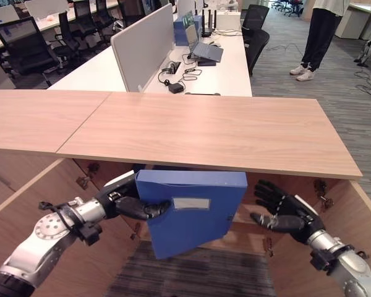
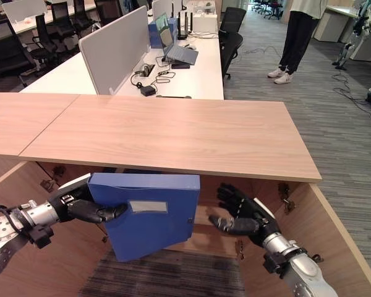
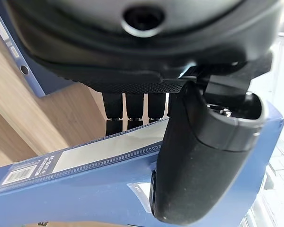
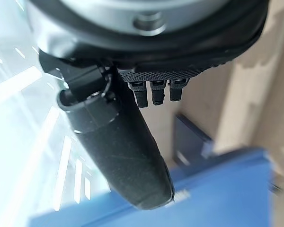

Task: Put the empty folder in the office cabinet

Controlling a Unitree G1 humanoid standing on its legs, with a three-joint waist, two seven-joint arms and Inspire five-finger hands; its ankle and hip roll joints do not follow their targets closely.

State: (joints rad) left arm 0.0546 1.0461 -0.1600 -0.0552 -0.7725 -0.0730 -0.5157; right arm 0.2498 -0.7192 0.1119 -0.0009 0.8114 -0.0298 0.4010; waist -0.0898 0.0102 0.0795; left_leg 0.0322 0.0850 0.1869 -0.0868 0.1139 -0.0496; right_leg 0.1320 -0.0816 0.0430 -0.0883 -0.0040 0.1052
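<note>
Left hand (image 1: 127,201) pinches the blue folder (image 1: 191,210) cover-out at the cabinet (image 1: 210,133) mouth for insertion; right hand (image 1: 284,213) spread, empty.

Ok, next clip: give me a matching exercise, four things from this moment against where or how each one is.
Things:
1. folder
2. left hand
3. right hand
4. laptop

States:
A. open, beside the folder, not touching it
B. on the white desk behind the cabinet
C. tilted, in front of the cabinet opening
D. shut on the folder's edge

Pairs: 1-C, 2-D, 3-A, 4-B
</note>
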